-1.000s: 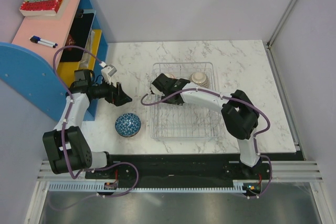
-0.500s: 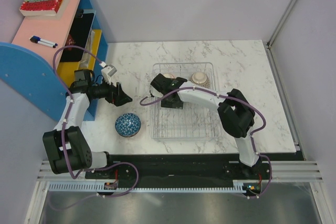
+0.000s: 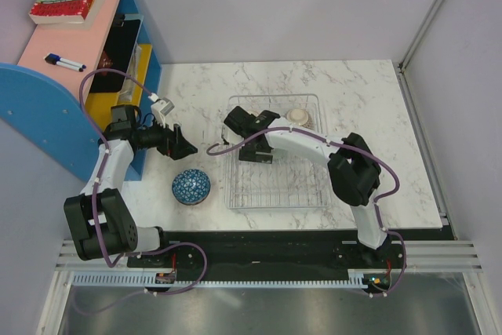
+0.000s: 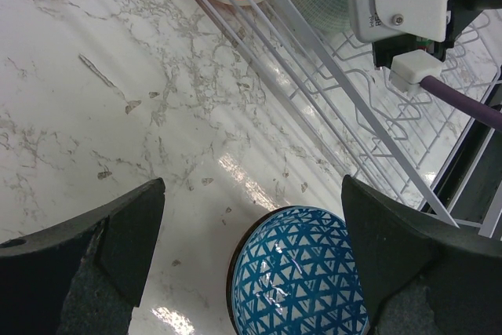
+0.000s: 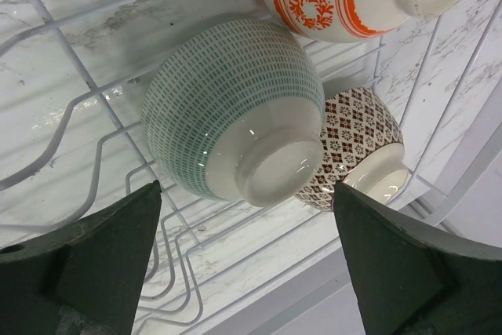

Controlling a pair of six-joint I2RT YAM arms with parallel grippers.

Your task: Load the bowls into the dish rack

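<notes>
Silver wire-grid dish rack (image 3: 274, 190) on white marble table (image 3: 361, 92), three patterned bowls (image 5: 227, 107) inside (far end). Right gripper (image 5: 247, 249) gapes empty over them; left gripper (image 4: 251, 233) gapes empty above the blue triangle-patterned bowl (image 4: 302, 280) outside.

A rack (image 3: 276, 190) sits mid-counter (image 3: 196, 84). Three bowls (image 5: 235, 115) lie close together inside it at its far end. A fourth bowl (image 3: 190, 187) sits on the counter, left of the rack.

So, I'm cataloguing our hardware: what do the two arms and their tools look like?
The left arm and right arm have white links, black joints and purple cables looping alongside. The left tool and right tool are black, with wedge-shaped fingers.
</notes>
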